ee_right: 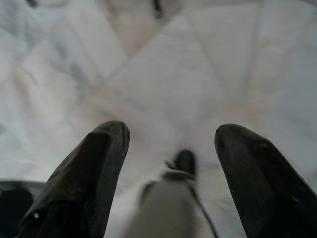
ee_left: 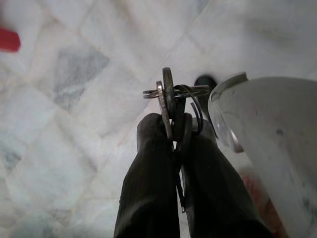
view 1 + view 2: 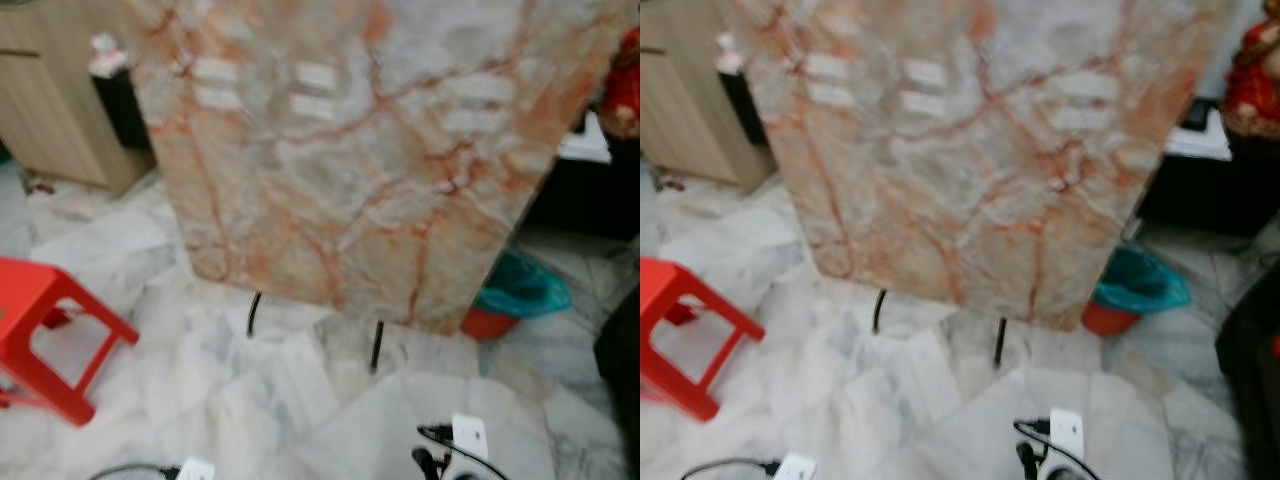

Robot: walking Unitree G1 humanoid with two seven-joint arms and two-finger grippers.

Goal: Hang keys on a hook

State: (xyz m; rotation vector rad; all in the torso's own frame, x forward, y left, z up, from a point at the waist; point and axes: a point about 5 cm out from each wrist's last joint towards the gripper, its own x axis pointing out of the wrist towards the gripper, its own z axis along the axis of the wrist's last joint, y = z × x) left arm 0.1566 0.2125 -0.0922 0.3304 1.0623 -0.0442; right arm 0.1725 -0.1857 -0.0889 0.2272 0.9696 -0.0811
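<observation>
Looking down from the head, a big upright panel with an orange and grey marble pattern (image 3: 350,160) stands ahead on thin black legs (image 3: 376,346) over a white marble tile floor (image 3: 250,400). A red plastic stool (image 3: 50,330) stands on the floor to the robot's left. A teal and red tub (image 3: 515,295) sits on the floor by the panel's right corner. A light wooden cabinet (image 3: 45,100) is at the far left, and a piece of black furniture with a small white and pink thing on top (image 3: 115,95) stands beside it. Something red (image 3: 622,85) rests on dark furniture (image 3: 585,195) at the far right; it is too blurry to tell what it is. At the bottom of the head views, small white parts with black wires (image 3: 460,440) show low down.

In the left wrist view, the left pincer (image 2: 174,130) has its two black fingers (image 2: 151,183) pressed together on a bunch of silver metal keys on a ring (image 2: 171,96). The keys stick out past the fingertips, over the floor tiles. A pale rounded part (image 2: 272,144) sits just beside the fingers.

In the right wrist view, the right pincer (image 1: 171,134) has its fingers (image 1: 94,168) wide apart with nothing between them. It points down at the floor. A blurry pale part with a dark tip (image 1: 173,188) sits low between them.
</observation>
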